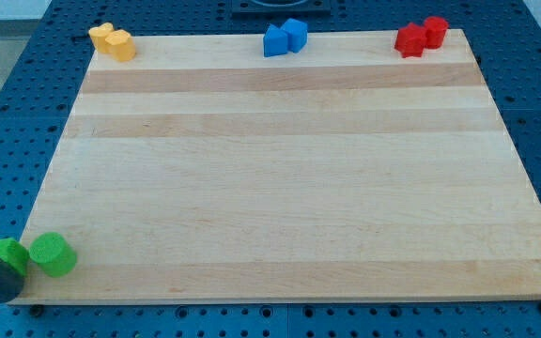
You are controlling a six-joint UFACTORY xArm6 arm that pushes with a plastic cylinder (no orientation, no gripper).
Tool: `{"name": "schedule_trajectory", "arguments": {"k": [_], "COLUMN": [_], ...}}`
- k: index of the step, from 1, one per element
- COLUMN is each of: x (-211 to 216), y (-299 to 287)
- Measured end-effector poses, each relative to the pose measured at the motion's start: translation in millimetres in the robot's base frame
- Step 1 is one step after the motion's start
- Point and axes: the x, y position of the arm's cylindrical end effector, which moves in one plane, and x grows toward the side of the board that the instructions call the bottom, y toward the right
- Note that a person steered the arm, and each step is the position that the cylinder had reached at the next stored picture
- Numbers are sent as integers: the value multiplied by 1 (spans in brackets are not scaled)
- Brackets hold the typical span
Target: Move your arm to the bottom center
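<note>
Two green blocks sit at the view's bottom left corner of the wooden board (280,188): a green cylinder (54,254) and, touching it on the left, a green block (6,252) of unclear shape. My tip (6,293), the end of my right gripper, rests just beside that second block, at the board's corner. Along the view's top edge lie the yellow blocks (112,41) at left, the blue blocks (285,38) in the middle, and the red blocks (421,37) at right.
</note>
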Motion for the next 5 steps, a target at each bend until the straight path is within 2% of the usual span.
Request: {"name": "schedule_trajectory", "arguments": {"k": [5], "x": [1], "y": [18]}}
